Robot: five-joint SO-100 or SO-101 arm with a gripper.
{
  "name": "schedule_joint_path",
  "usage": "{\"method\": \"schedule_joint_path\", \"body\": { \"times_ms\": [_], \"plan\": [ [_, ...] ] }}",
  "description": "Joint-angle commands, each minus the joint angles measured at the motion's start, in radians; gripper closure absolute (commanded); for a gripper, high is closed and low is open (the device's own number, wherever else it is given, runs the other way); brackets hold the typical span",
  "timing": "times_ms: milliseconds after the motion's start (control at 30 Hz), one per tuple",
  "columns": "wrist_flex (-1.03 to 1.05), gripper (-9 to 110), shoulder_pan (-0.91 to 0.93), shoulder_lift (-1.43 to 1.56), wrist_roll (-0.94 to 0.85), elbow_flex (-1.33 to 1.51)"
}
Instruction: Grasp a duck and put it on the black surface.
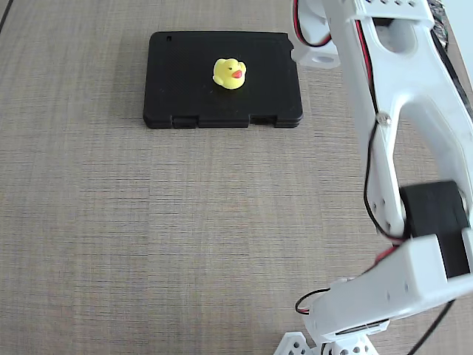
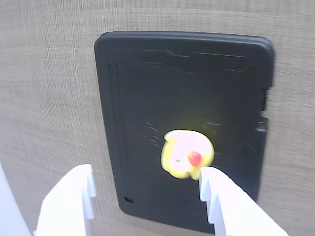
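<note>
White fingers [image 2: 74,196] of the gripper [image 2: 147,191] frame the wrist view, partly open and holding nothing. Between and just beyond them, the tiny yellow duck [image 2: 184,155] with its orange-red beak sits on the matte black surface [image 2: 147,88], which lies flat on the woven-textured table [image 1: 148,222].

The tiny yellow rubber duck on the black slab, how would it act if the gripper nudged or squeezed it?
The tiny yellow rubber duck looks small and hollow, so probably light and easily pushed. Its rounded body may squash or pop out between the open gripper's fingers. Sitting upright on the flat matte black plastic slab, it would likely slide or tip, not roll far.
</note>
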Motion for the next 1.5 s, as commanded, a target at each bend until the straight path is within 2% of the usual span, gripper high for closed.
{"method": "schedule_joint_path", "body": {
  "times_ms": [0,167,433,633,1033,1467],
  "plan": [
    [-0.008,90,0.005,0.347,0.005,0.198],
    [-0.069,103,0.011,0.518,0.005,0.472],
    [-0.247,101,0.009,0.925,0.006,0.931],
    [-0.275,101,0.011,1.223,0.006,1.172],
    [-0.275,101,0.086,1.388,0.006,1.322],
    [-0.268,102,0.075,1.562,0.006,1.453]
  ]
}}
